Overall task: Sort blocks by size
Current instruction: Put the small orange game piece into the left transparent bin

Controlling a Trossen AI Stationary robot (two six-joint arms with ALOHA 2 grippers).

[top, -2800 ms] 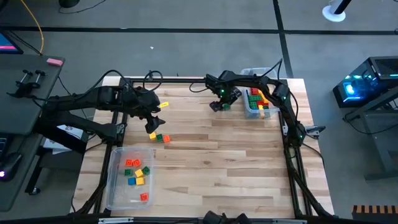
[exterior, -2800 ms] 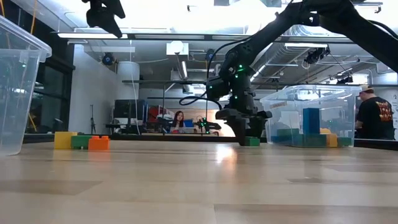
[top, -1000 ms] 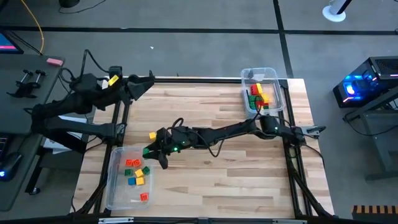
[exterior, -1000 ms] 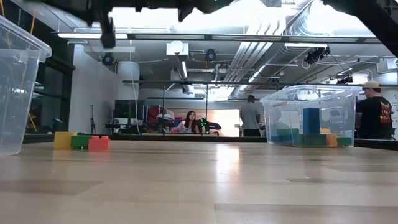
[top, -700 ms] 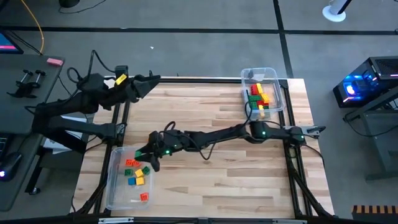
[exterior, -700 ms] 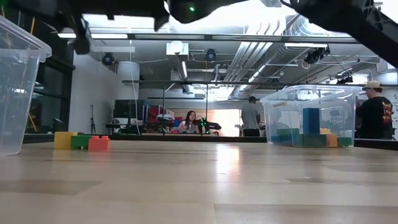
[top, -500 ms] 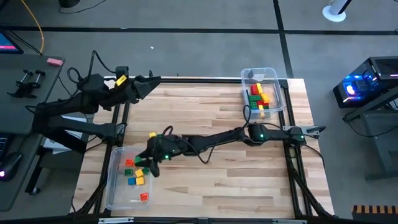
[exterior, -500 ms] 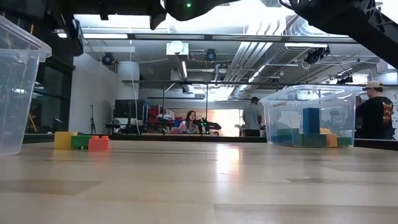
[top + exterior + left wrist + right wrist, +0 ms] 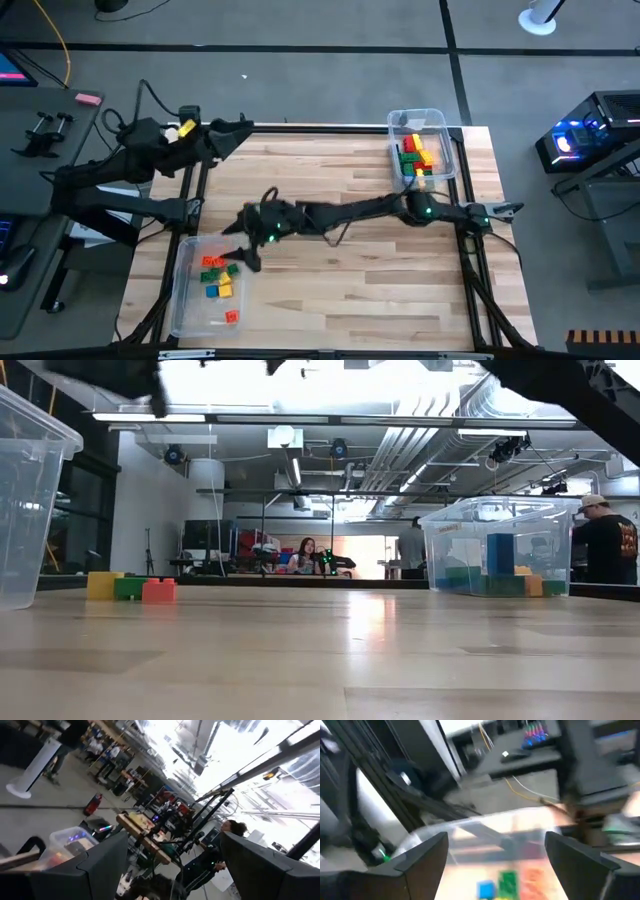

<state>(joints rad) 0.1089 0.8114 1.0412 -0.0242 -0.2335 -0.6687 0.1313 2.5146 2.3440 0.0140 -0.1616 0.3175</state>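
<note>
Yellow, green and red blocks (image 9: pixel 130 588) sit in a short row mid-table just behind the right gripper (image 9: pixel 240 252), open-jawed and empty over the near bin (image 9: pixel 183 310) (left gripper (image 9: pixel 243 128), also open and empty, waits at the far edge).

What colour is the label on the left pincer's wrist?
Yellow label, seen best in the high view.

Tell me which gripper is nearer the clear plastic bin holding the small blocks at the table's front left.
Right. The right gripper, open, hangs at the far edge of that clear plastic bin. The left gripper, open, is raised at the table's far left corner, well away from it.
</note>
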